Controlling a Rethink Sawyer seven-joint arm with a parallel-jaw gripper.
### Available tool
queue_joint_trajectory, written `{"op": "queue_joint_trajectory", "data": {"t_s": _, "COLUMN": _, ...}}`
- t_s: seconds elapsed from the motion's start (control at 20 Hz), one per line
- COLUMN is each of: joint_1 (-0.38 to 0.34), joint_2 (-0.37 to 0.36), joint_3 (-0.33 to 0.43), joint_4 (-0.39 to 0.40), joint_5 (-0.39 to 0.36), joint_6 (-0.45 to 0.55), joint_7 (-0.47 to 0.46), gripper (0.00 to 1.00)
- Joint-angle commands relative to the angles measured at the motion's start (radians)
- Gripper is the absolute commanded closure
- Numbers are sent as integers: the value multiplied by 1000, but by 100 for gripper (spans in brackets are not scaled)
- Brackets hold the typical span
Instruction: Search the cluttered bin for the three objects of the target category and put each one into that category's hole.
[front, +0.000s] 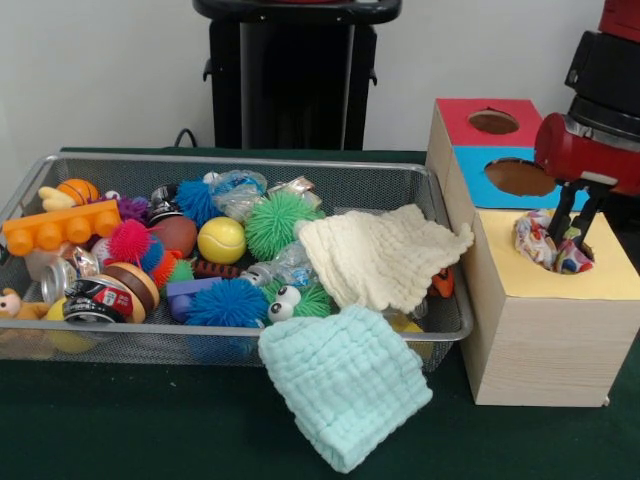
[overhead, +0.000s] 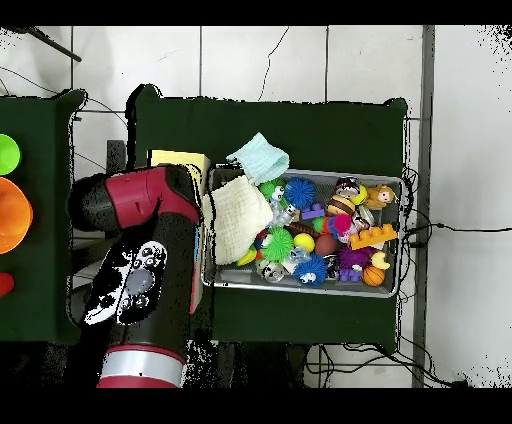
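Observation:
The wire-mesh bin (front: 230, 160) holds many toys, among them a yellow ball (front: 221, 240), a green spiky ball (front: 278, 225), a blue spiky ball (front: 227, 303) and an orange brick (front: 60, 228). A cream cloth (front: 375, 255) lies over its right end. A mint cloth (front: 345, 385) hangs over its front rim. To the right stand three boxes with red (front: 465, 120), blue (front: 480, 175) and yellow (front: 555, 320) tops, each with a hole. A patterned cloth (front: 540, 242) sits in the yellow box's hole. My gripper (front: 572, 240) is right above it, fingers apart, tips at the cloth.
The black pedestal (front: 295, 70) stands behind the bin. In the overhead view my arm (overhead: 145, 270) covers the boxes, apart from a corner of the yellow one (overhead: 178, 158), beside the bin (overhead: 310, 289). Orange (overhead: 10, 215) and green (overhead: 5, 155) objects lie at the left edge.

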Motion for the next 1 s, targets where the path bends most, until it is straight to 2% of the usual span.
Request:
{"op": "queue_joint_trajectory", "data": {"t_s": 0.05, "joint_1": 8, "joint_2": 61, "joint_3": 6, "joint_4": 6, "joint_5": 77, "joint_6": 14, "joint_7": 316, "gripper": 100}}
{"op": "queue_joint_trajectory", "data": {"t_s": 1.0, "joint_1": 30, "joint_2": 77, "joint_3": -20, "joint_4": 8, "joint_5": 171, "joint_6": 1, "joint_7": 280, "gripper": 100}}
